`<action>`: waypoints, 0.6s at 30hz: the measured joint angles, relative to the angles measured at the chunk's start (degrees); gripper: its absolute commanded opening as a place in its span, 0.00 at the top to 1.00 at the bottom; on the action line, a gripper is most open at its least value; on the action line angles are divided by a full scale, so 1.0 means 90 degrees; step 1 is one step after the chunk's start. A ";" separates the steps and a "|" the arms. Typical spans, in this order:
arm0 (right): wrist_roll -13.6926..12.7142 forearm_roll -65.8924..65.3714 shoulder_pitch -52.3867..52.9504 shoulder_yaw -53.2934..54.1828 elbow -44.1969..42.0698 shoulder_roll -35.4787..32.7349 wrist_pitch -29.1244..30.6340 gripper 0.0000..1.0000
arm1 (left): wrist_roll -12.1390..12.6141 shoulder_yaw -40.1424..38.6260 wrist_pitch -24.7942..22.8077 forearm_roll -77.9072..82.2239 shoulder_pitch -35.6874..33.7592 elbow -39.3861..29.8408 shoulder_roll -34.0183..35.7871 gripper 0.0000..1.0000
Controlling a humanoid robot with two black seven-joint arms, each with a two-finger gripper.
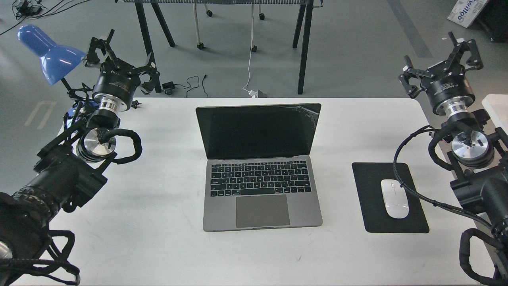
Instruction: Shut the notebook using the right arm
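Two black jointed arms; silver joint discs; looped black sheathed cables; white lettering on the round wrist housings.

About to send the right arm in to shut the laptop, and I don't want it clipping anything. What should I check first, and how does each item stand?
1. Laptop lid open, screen upright: ok.
2. Keyboard bare, nothing to trap under the lid: ok.
3. Right hand open, holding nothing: ok.
4. Right hand off to the side, apart from the lid: ok.
5. Mouse on its pad, beside the laptop and near the arm's likely path: watch it.
6. Left hand far from the laptop: ok.
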 measured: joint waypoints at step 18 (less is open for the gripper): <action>-0.0003 0.0002 0.0983 -0.1513 -0.0545 0.0543 -0.0086 0.00 | -0.0007 -0.0006 0.0000 0.0006 0.0010 0.0014 -0.0004 0.00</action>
